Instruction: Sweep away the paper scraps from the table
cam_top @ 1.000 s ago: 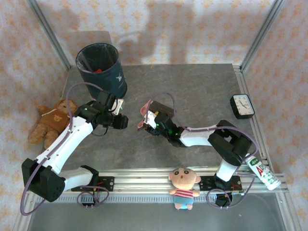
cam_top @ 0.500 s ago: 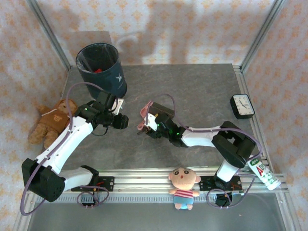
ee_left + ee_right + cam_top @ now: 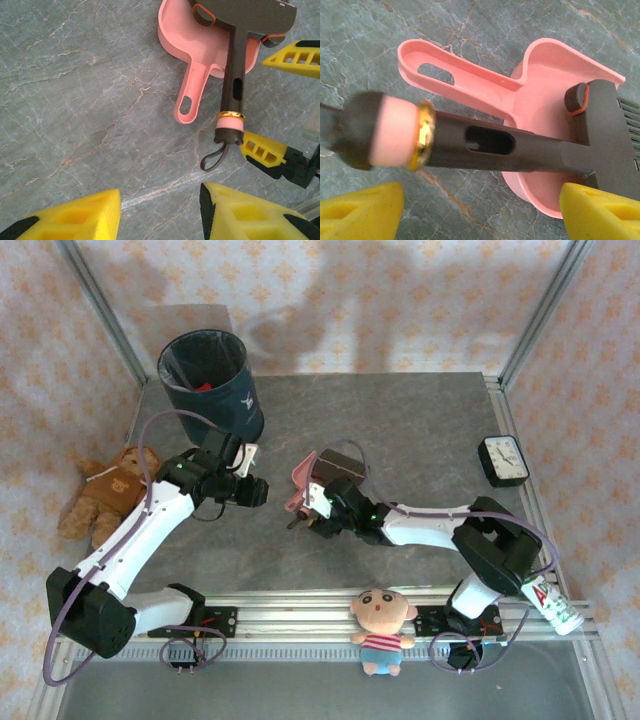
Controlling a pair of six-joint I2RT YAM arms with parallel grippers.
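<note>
From above: the dark stone-patterned table (image 3: 420, 420) has a dark bin (image 3: 212, 390) at its far left corner. A red bit inside it looks like the paper scraps (image 3: 203, 387), so the sweeping seems nearly done. At the table's middle a pink dustpan (image 3: 298, 483) lies flat with a dark brush (image 3: 338, 462) resting on it. The left gripper (image 3: 255, 492) points at them from the left. The right gripper (image 3: 308, 513) hangs just beside them on the near right. A teddy bear (image 3: 105, 490) sits off the left edge and a clock (image 3: 502, 460) lies at the right edge.

Left wrist view: the left gripper (image 3: 160, 210) is spread, with bare table between its yellow fingers (image 3: 65, 220). Beyond it the dustpan (image 3: 197, 60) lies open side up, the brush (image 3: 232, 85) laid over its bowl. This looks like tools parked together.

Right wrist view: the right gripper (image 3: 480, 215) is spread wide, pinching nothing. The brush (image 3: 490, 145) handle runs crosswise beyond its fingertips, over the dustpan (image 3: 540, 100). It seems to be letting the brush rest there.
</note>
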